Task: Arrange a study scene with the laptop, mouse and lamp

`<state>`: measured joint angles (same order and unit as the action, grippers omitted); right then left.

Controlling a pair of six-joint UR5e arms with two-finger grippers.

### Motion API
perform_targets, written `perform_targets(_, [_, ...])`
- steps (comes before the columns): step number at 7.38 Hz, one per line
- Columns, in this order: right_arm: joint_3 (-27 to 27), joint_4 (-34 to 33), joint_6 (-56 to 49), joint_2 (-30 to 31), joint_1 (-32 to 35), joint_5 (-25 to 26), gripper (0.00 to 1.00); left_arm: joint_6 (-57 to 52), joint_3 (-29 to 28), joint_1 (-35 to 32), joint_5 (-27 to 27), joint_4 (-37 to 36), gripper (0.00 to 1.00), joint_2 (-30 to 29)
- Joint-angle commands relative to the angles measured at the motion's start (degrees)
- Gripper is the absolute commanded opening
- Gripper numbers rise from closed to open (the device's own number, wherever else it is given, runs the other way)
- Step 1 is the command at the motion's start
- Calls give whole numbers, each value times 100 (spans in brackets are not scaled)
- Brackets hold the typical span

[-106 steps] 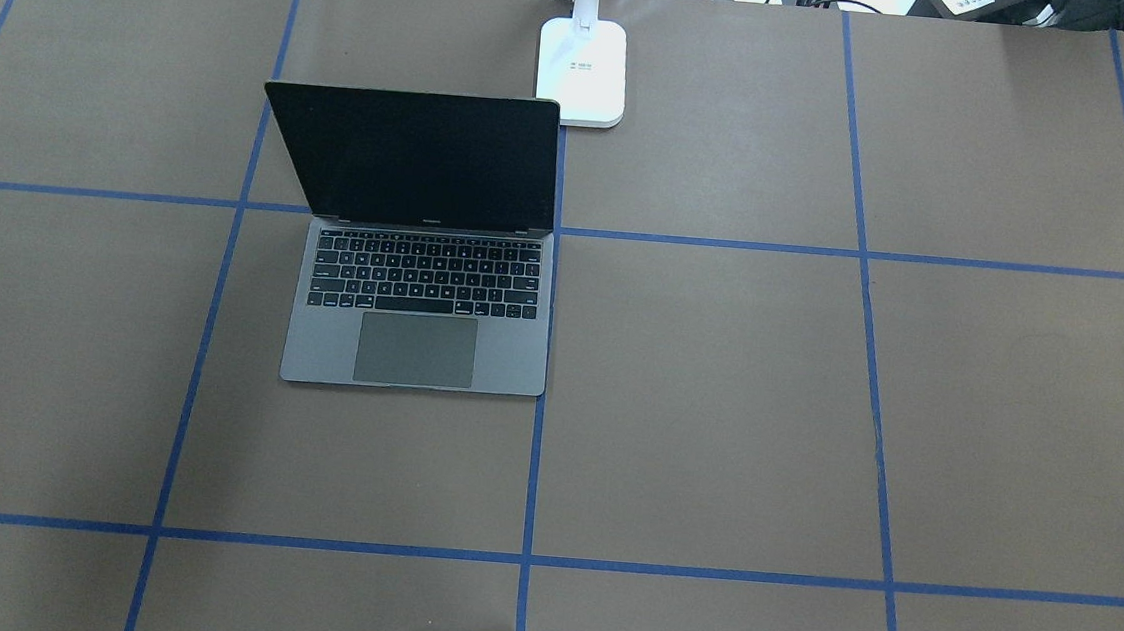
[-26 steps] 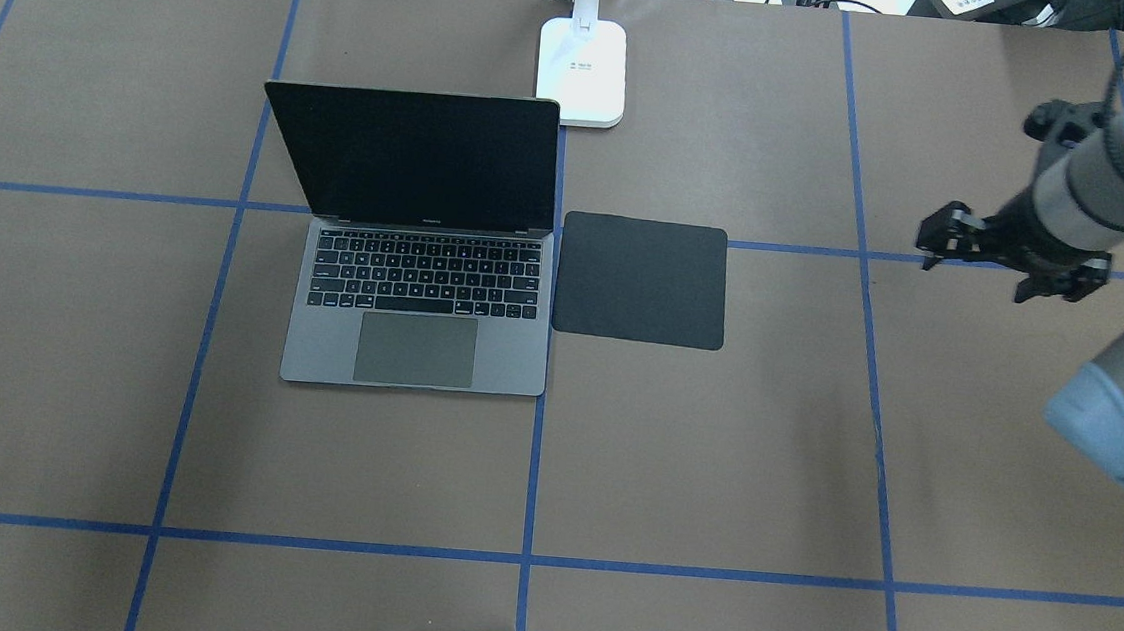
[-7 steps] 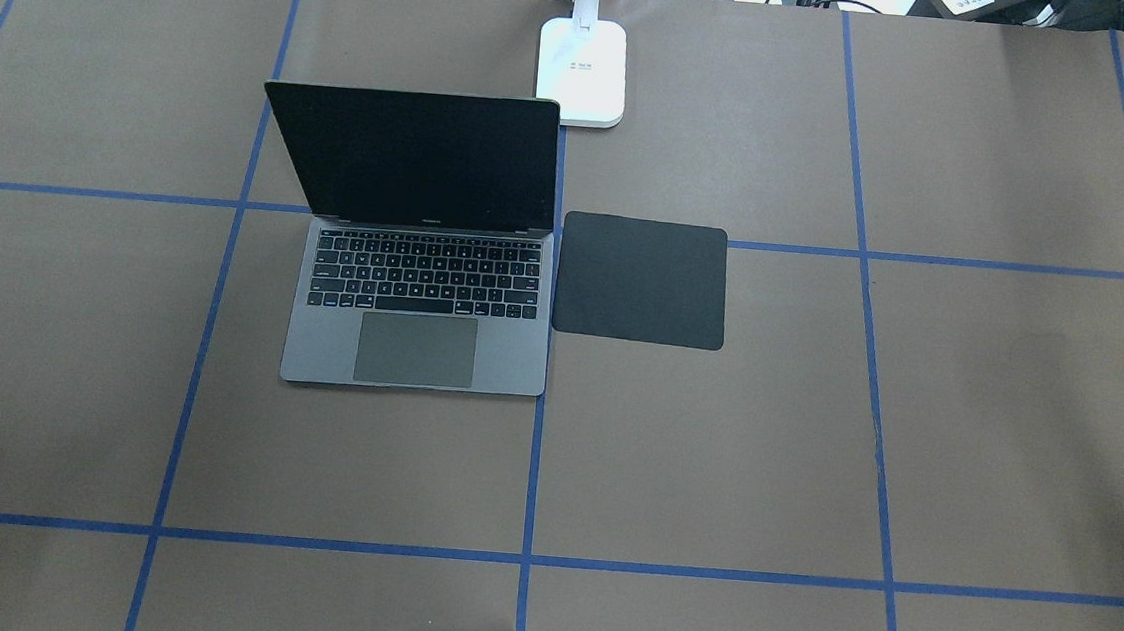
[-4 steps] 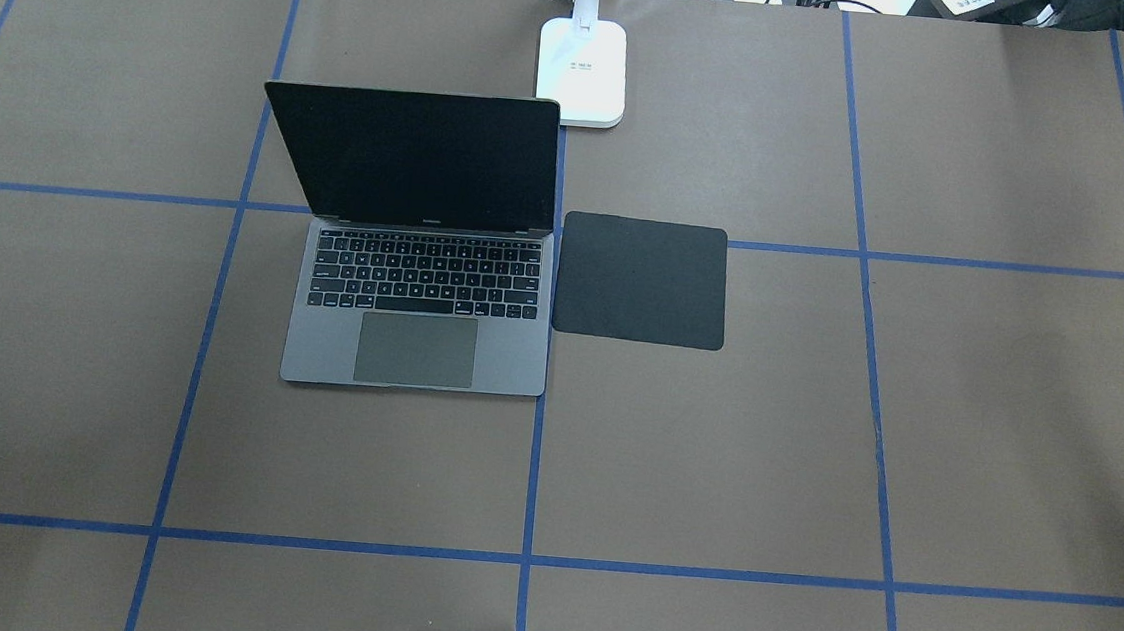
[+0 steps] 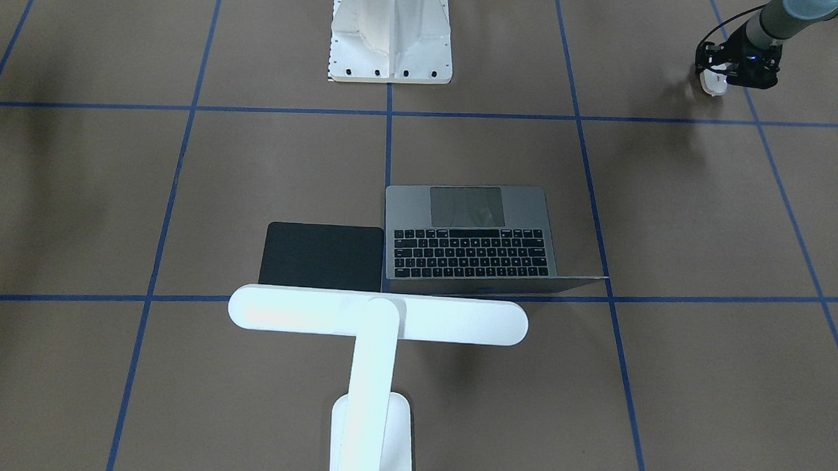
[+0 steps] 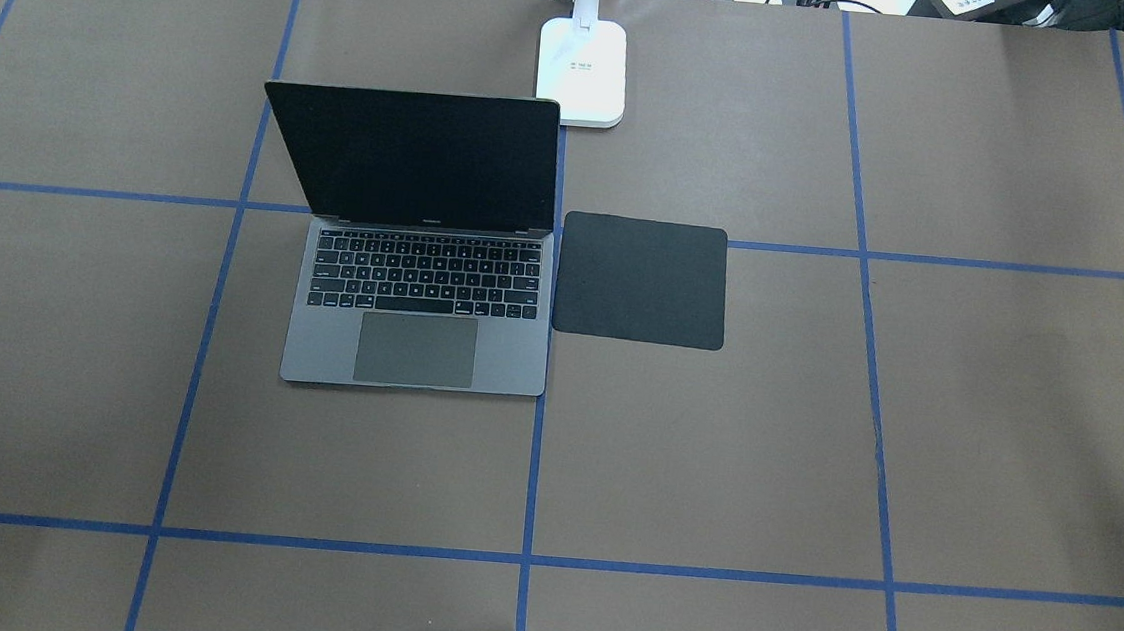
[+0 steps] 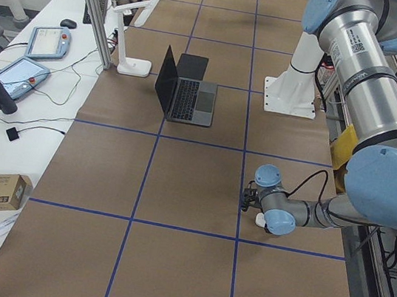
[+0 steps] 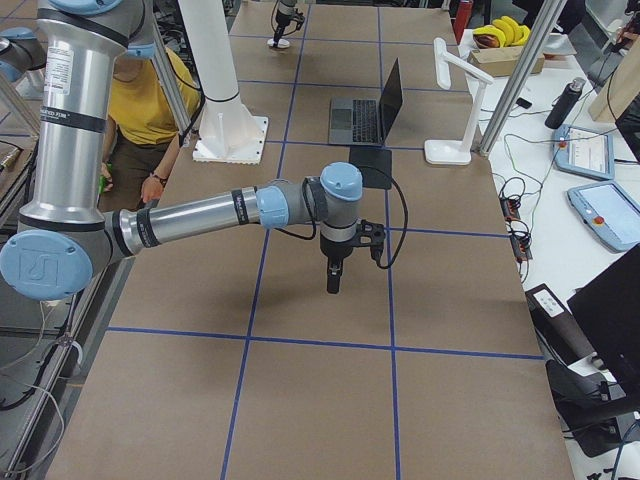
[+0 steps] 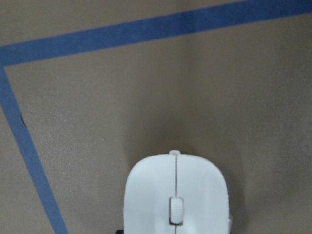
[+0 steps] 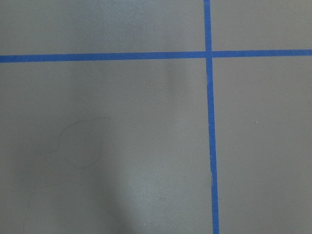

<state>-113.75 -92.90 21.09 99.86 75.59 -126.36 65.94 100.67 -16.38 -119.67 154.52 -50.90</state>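
Note:
The open space-grey laptop (image 6: 416,344) lies left of the table's middle and also shows in the front view (image 5: 471,241). The white lamp (image 5: 378,316) stands behind it, with its base (image 6: 582,71) at the far edge. The small white mouse (image 5: 712,83) lies on the brown paper near the robot's left side. It fills the bottom of the left wrist view (image 9: 175,195). My left gripper (image 5: 724,77) is right at the mouse; it has just shut on it. My right gripper (image 8: 333,280) points down above bare paper, and it is open.
A flat black mat (image 6: 641,280) lies against the laptop's right side. The white pedestal (image 5: 391,32) stands at the robot's edge. A person in yellow (image 8: 150,110) sits beside the robot. Tablets and cables (image 7: 41,50) lie beyond the far edge.
Since the earliest frame the black mat has appeared right of the laptop. The right arm, seen earlier, has left the overhead view. Nothing moved there in the last second.

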Motion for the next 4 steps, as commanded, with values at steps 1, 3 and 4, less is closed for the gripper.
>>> perform_targets(1, [-7,0,0,-11,0,-3,100,15,398,-171,-756,140,6,272])
perform_targets(3, [2,0,0,-11,9,-3,100,16,794,-593,-943,79,0,292])
perform_targets(4, [2,0,0,-2,44,-3,100,16,936,-768,-962,61,0,265])
